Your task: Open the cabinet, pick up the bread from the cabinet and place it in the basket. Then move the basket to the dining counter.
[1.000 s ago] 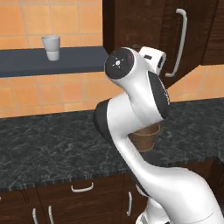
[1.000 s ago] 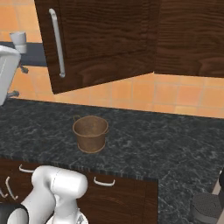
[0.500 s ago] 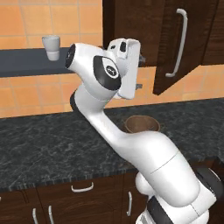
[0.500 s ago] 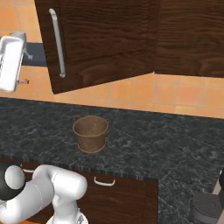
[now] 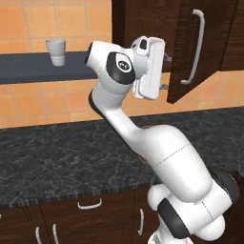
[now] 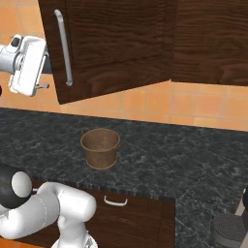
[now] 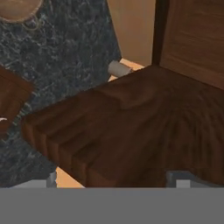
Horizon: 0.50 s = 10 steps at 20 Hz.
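Observation:
The cabinet [image 6: 116, 43] is dark brown, and its door hangs swung out from the wall, with the long silver bar handle [image 6: 64, 48] on its left edge. My gripper [image 6: 44, 72] hovers open just left of that edge, at handle height, holding nothing. From the left base view the gripper [image 5: 164, 72] points at the door [image 5: 198, 43] beside the handle [image 5: 193, 47]. The hand view looks along the door's wood [image 7: 144, 118] from very close, the gripper [image 7: 114, 180] wide apart. The brown woven basket [image 6: 100, 147] stands upright on the black counter below. The bread is hidden. The dining counter is out of view.
A white cup [image 5: 56, 51] stands on a dark wall shelf [image 5: 28, 66] to the left. The black speckled counter [image 6: 184, 155] runs along the orange tiled wall, with low drawers [image 5: 90, 205] under it. The basket [image 7: 17, 8] shows at the hand view's top left.
The arm has stayed raised at cabinet height and turned its wrist. The hand has moved right, closer to the door's handle edge. Door and basket have not moved.

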Motion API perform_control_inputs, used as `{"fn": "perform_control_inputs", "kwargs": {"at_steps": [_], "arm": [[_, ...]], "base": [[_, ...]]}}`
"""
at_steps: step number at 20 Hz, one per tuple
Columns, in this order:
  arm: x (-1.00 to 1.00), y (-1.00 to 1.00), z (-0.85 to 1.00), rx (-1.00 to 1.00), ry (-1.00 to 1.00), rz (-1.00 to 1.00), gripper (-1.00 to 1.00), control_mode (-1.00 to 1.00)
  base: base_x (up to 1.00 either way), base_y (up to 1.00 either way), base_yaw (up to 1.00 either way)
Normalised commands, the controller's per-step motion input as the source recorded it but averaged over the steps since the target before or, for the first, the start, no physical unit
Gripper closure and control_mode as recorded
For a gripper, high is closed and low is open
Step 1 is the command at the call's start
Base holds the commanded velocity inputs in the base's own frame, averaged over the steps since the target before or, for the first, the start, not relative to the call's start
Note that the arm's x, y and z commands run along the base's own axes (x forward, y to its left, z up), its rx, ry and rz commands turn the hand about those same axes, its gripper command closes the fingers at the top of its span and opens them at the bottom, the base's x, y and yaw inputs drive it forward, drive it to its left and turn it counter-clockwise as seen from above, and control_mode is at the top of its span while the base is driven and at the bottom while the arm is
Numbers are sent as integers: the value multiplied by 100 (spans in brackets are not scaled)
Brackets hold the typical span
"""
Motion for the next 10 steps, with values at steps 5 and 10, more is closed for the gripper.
{"fn": "perform_control_inputs", "kwargs": {"at_steps": [5, 10], "arm": [[-29, -69, 0, -6, 0, -38, -100, -100], [-64, -100, 5, 3, -1, -26, -100, -100]], "base": [[0, 0, 0], [0, 0, 0]]}}
